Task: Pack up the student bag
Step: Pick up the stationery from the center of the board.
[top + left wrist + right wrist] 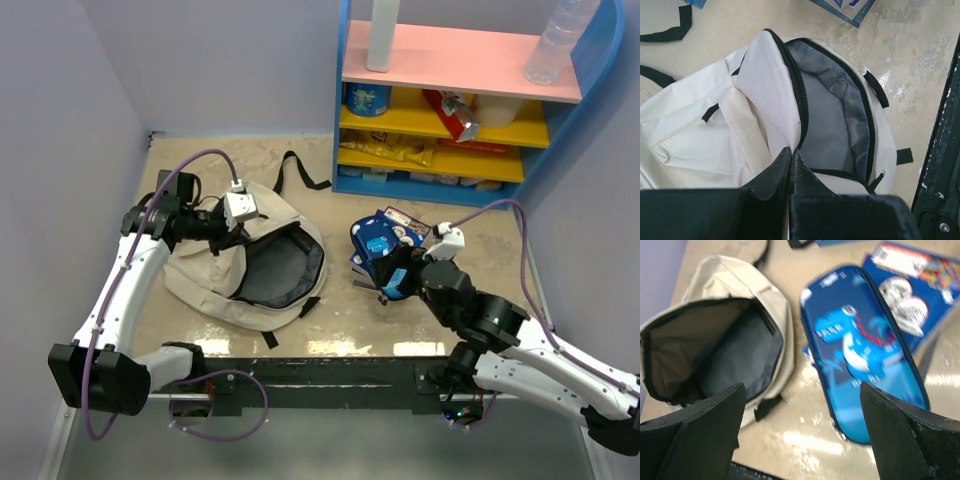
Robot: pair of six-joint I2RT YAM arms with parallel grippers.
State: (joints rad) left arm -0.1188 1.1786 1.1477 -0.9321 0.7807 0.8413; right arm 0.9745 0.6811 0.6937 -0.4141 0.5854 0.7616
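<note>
On the desk the student bag lies on our left side, unzipped and gaping. It looks like light, soft canvas that sags, so we judge the zipper rim the best hold. The dinosaur pouch rests on books nearby. The left gripper jaws pinch the bag's rim; the right gripper jaws hang spread over the pouch.
</note>
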